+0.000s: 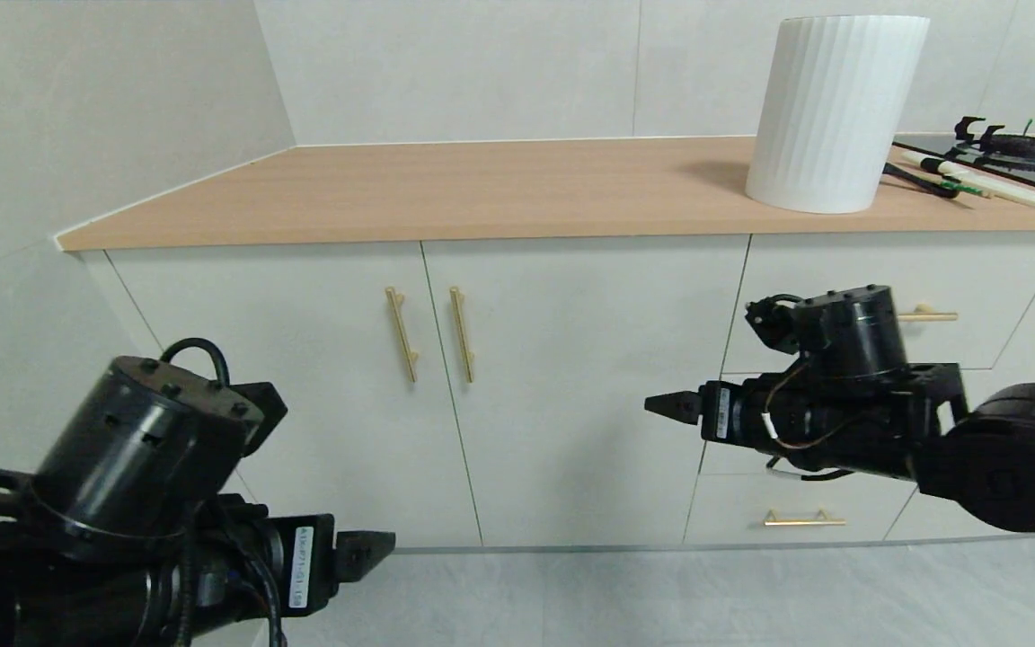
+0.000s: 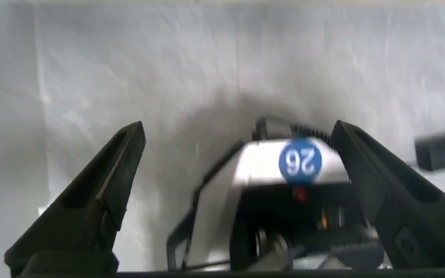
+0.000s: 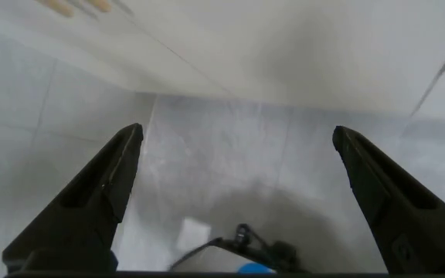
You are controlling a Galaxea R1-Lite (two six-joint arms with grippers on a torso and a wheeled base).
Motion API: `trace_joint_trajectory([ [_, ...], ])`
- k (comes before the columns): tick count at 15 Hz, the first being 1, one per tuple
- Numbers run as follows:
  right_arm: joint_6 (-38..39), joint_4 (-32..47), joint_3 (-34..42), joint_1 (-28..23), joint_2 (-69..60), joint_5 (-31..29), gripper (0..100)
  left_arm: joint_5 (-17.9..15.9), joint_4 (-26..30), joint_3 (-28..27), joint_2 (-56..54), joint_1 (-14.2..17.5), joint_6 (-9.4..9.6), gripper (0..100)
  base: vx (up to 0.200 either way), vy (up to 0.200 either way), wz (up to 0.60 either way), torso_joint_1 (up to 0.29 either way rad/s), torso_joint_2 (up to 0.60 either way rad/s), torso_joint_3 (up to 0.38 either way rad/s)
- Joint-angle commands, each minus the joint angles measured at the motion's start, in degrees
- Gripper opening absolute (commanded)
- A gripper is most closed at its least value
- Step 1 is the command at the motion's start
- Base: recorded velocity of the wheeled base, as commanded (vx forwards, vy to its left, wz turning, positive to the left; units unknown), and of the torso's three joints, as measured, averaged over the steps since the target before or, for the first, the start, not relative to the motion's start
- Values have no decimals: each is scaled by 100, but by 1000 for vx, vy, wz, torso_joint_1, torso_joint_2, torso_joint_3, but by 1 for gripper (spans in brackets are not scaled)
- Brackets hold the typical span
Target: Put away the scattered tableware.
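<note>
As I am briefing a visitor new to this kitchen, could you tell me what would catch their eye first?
The tall white ribbed container stands out first, on the right of the wooden countertop. Beside it, a few utensils lie at the edge of the black hob. Lower down, the left gripper and right gripper hang open before the cabinet doors.

Matt black, the left arm [image 1: 136, 449] and right arm [image 1: 850, 395] each bear a drum housing with screws [image 1: 167, 389] round its cap, a black cable [image 1: 199, 341] looping at the left drum's 12 o'clock, thin white and brown wires [image 1: 770, 424] on the right, white labels [image 1: 300, 568] behind the wedge-fingered left gripper [image 1: 372, 550] and right gripper [image 1: 664, 406].
</note>
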Motion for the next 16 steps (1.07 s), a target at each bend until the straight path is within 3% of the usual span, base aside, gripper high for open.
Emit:
trace_joint_trajectory([
  [1, -911, 269, 876, -60, -1675, -493, 100, 271, -113, 73, -629, 241, 181, 100, 0, 0, 0, 0, 0, 0],
  [3, -1122, 384, 1474, -60, -2545, -1275, 100, 922, -210, 328, -1244, 399, 392, 100, 0, 0, 0, 0, 0, 0],
  [5, -1254, 384, 2010, -288, -3538, -1547, 100, 1221, -544, 820, -1991, 838, 788, 100, 0, 0, 0, 0, 0, 0],
  [7, -1605, 384, 2414, -780, -4496, -1565, 100, 1212, -878, 1321, -2975, 1137, 1491, 100, 0, 0, 0, 0, 0, 0],
  [9, -1922, 392, 2687, -1422, -5490, -1565, 100, 1133, -922, 1629, -4047, 1541, 2370, 100, 0, 0, 0, 0, 0, 0],
  [10, -2062, 401, 2766, -1686, -5947, -1565, 100, 1054, -922, 1699, -4504, 1682, 2634, 100, 0, 0, 0, 0, 0, 0],
  [11, -2229, 419, 2792, -1967, -6351, -1565, 100, 939, -913, 1717, -4935, 1779, 2818, 100, 0, 0, 0, 0, 0, 0],
  [12, -2335, 454, 2792, -2134, -6527, -1565, 100, 895, -913, 1717, -5093, 1823, 2871, 100, 0, 0, 0, 0, 0, 0],
  [14, -2757, 665, 2801, -2582, -7502, -1574, 100, 640, -913, 1787, -5893, 2165, 3196, 100, 0, 0, 0, 0, 0, 0],
  [15, -2774, 691, 2801, -2591, -7564, -1574, 100, 623, -913, 1796, -5955, 2183, 3214, 100, 0, 0, 0, 0, 0, 0],
  [16, -3091, 1280, 2792, -2644, -8434, -1574, 100, 122, -922, 1848, -6605, 2438, 3521, 100, 0, 0, 0, 0, 0, 0],
])
